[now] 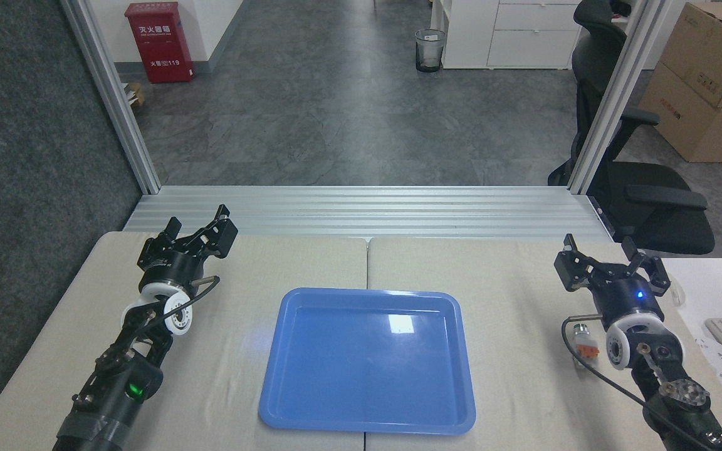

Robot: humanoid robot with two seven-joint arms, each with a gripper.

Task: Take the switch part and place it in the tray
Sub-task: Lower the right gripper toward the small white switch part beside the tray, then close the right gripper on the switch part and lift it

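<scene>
Switch part (584, 344) right of tray (367, 426) (well apart)
</scene>
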